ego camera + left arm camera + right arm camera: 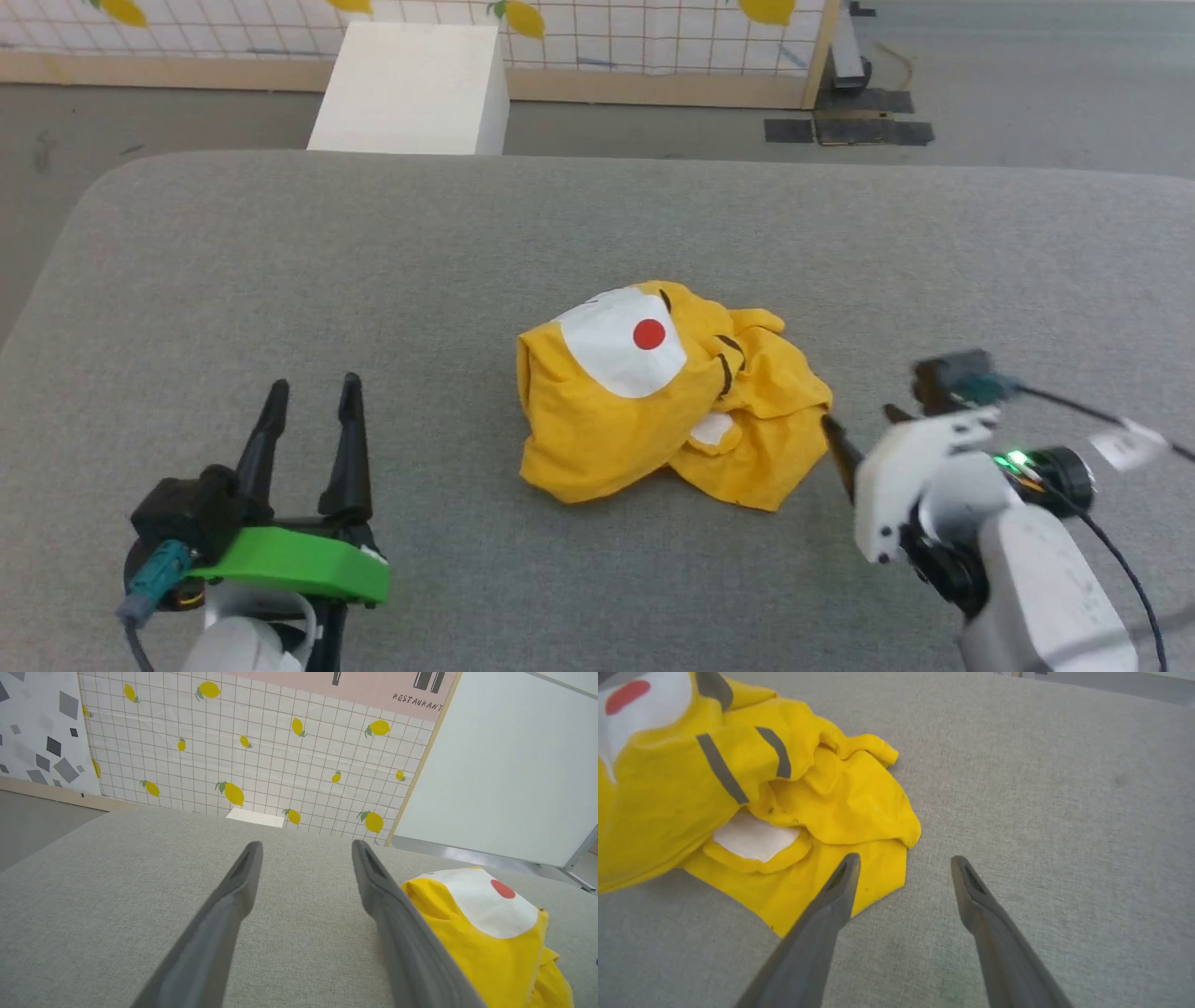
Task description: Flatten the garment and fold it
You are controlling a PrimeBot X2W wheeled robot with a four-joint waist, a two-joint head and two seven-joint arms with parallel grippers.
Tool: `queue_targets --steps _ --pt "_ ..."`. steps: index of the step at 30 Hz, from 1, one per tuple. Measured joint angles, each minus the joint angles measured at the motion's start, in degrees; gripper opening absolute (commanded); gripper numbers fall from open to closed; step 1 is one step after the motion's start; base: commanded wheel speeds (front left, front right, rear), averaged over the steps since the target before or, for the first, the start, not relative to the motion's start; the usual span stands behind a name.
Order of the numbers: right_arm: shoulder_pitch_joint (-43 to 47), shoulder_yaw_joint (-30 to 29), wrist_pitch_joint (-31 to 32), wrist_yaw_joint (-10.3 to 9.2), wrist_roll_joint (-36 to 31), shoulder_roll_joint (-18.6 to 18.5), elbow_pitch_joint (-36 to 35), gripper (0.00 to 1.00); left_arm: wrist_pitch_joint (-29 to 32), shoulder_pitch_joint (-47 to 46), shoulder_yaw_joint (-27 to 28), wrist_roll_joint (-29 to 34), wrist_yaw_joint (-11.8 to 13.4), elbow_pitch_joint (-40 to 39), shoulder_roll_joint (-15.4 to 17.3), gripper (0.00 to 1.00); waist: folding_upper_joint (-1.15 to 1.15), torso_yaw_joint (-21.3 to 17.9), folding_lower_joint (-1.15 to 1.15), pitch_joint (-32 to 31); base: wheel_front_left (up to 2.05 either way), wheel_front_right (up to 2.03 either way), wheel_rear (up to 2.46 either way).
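Found the garment (667, 392) heaped mid-worktop (280, 261), not yet flattened: white muzzle patch and red dot turned up, black stripes creased into the folds, a loose yellow flap spilling toward the right side. Likely dumped centrally to sit within reach of both arms.

Noted the right end effector (904, 859) spread wide, gripping nothing, angled in low from the right. Placed so, by the look of it, to take the nearest hem: in the right wrist view, one finger over the flap's corner, the other over bare grey fabric. Cannot tell whether touching cloth or just above it.

Noted the left end effector (315, 383) likewise wide apart and empty, fingers pointing away across the worktop. Parked well apart from the heap, to its left and nearer the robot; seen from the left wrist view with the garment off to the right of the fingers. Probably held back until a free edge is exposed for spreading.
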Motion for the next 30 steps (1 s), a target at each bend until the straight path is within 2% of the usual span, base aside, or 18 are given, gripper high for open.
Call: queue_targets --steps 3,6,11,16,17,18,24,30 --pt "-4.2 2.3 9.0 0.00 -3.3 0.1 3.4 1.00 0.0 -0.1 0.2 1.1 -1.2 0.2 -1.6 1.00 0.00 1.1 0.00 0.6 0.00 0.00 0.00" --pt "-7.0 3.8 13.7 0.00 -6.0 0.0 6.0 1.00 0.0 -0.3 0.6 2.7 -2.2 0.4 -3.3 1.00 0.00 2.5 0.00 1.3 0.00 0.00 0.00" --pt "-8.6 5.0 16.6 0.00 -8.2 -0.1 10.4 1.00 0.0 -0.9 1.4 3.8 -3.9 1.2 -5.2 1.00 0.00 5.2 0.00 2.6 0.00 0.00 0.00" --pt "-10.0 5.9 16.7 -0.03 -8.6 -0.6 12.0 1.00 0.0 -1.1 2.4 4.4 -4.9 2.1 -6.4 1.00 0.00 7.2 0.00 3.8 0.00 0.00 0.00" --pt "-10.2 6.1 16.7 -0.03 -8.4 -0.8 12.2 0.79 0.0 -1.1 2.7 4.5 -5.0 2.3 -6.5 1.00 0.00 7.5 0.00 3.9 0.00 0.00 0.00" --pt "-10.3 6.4 16.7 -0.03 -8.0 -0.9 12.2 0.00 0.0 -1.1 3.1 4.6 -5.1 2.4 -6.6 1.00 0.00 7.5 0.00 4.1 0.00 0.00 0.00" --pt "-10.0 5.4 12.4 0.00 -2.6 -1.6 10.0 0.00 0.0 -1.1 4.2 5.6 -5.8 3.1 -7.5 1.00 0.00 6.2 0.00 3.6 0.00 0.00 0.00" --pt "-7.6 -4.0 8.2 0.01 0.2 -4.5 -0.6 0.00 0.0 -1.1 5.1 5.7 -6.3 3.6 -8.0 1.00 0.00 3.6 0.00 2.3 0.00 0.00 0.00"
